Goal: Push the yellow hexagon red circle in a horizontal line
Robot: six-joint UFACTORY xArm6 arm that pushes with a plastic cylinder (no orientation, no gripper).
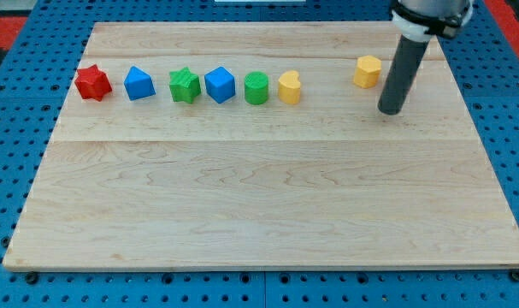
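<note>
From my station, the near half of the wooden bench (259, 214) lies bare in front of me, set on a blue pegboard (11, 171). Farther back a row of blocks runs across the view's left and middle: a red star (93, 82) at the far left, then a blue block (139, 83), a green star (185, 85), a blue cube (220, 85), a green cylinder (256, 88) and a yellow heart (289, 87), each near its neighbour but apart. The yellow hexagon (368, 71) sits alone toward the view's right, a little farther back than the row and well apart from the heart. My tip (391, 111) rests just to the view's right of the hexagon and slightly nearer, not touching it. The tool is only a dark rod with nothing to open or clamp. I can make out no red circle; it may be hidden behind the rod.
</note>
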